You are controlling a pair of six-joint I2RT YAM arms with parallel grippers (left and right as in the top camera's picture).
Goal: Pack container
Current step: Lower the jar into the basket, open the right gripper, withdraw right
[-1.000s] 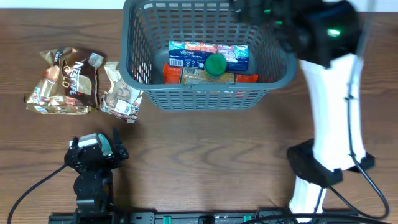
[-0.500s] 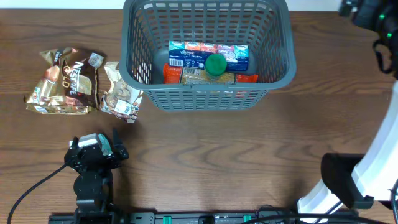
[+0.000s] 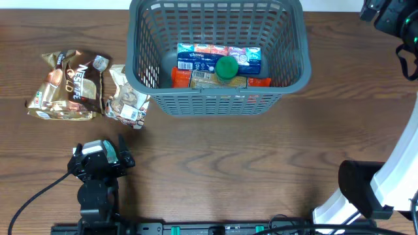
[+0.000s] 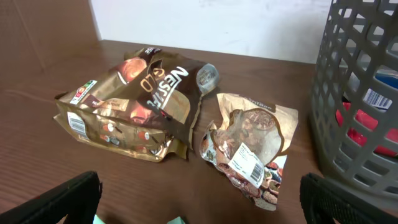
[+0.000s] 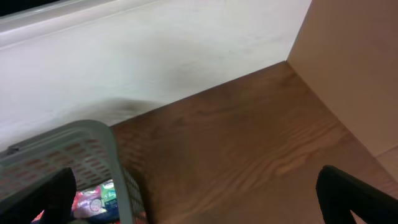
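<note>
Left gripper (image 4: 200, 193) stood with its jaws wide apart and empty, low near the front edge of the table (image 3: 215, 163). It faced a brown bag (image 4: 134, 106) lettered "NESCAFÉ GOLD" and, just beside it, a smaller clear packet (image 4: 249, 146) with a white barcode label. The container (image 3: 215, 99) sat at the table's far edge, ahead and to the right of that gripper, well apart. Inside lay a blue pack (image 3: 219, 57) marked "Kleenex", a green cap (image 3: 226, 67) and an orange packet (image 3: 181, 77). Right gripper (image 5: 196, 186), jaws likewise spread and empty, hung off to the right of the container's far right corner, apart from it.
</note>
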